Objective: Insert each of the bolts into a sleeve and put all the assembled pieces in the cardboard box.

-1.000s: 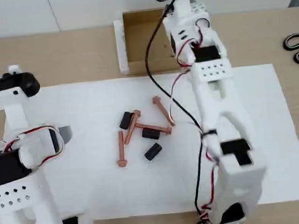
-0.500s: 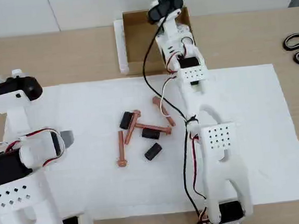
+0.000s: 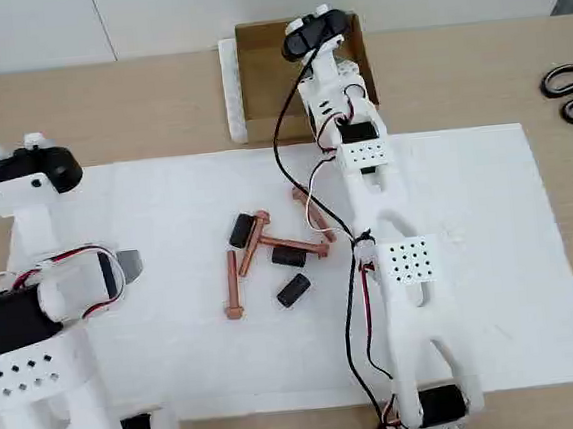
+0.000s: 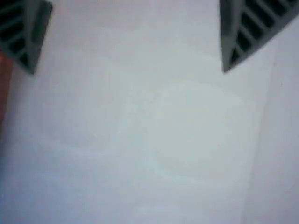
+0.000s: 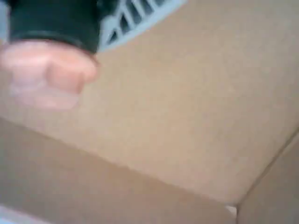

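My right claw is clamped on an assembled piece, a black sleeve with a pink bolt head poking out of its end; the piece hangs directly over the brown floor of the cardboard box, with a box wall running across the lower part of the right wrist view. That is the relation the next move turns on: the box lies straight below the piece, so I judge that parting the fingers should be enough. As best I can tell, the piece's long axis runs along the claw towards the floor.

In the high view the right arm reaches to the upper centre of the frame and its wrist covers the piece; there I can only see that the wrist sits inside the box outline. The wrist view shows the grip itself.

My left claw has its fingers apart over the white sheet, at the left of the frame. Four loose bolts and three loose sleeves lie mid-frame, between the arms.
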### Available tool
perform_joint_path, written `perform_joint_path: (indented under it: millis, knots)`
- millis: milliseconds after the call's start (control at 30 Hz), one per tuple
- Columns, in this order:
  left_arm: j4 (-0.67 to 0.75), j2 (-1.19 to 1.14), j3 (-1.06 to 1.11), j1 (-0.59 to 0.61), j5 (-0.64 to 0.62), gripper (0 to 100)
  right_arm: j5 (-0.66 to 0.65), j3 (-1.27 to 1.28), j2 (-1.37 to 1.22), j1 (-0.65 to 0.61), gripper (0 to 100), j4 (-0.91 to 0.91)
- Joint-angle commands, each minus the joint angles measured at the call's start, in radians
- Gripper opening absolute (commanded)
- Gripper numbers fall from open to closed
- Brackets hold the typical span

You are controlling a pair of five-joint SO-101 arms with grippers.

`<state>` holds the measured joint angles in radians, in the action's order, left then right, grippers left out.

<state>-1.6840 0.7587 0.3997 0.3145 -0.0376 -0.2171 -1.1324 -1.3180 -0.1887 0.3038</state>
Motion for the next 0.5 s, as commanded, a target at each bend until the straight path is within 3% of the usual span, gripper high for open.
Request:
perform_joint_path:
  millis: [0,167,300,467]
  knots:
    - [-0.005,0.008,-0.004,-0.002,0.032,24,-0.009,-0.068,-0.001,0.004,11.0,-0.018]
    - [-0.008,0.008,-0.004,-0.002,0.032,24,-0.009,-0.071,-0.004,0.004,21.7,-0.016]
    - [-0.018,0.008,-0.004,-0.002,0.032,24,-0.009,-0.112,-0.001,0.002,22.2,-0.018]
    - [-0.018,0.008,-0.004,-0.002,0.032,24,-0.009,-0.367,-0.001,0.001,22.1,0.071]
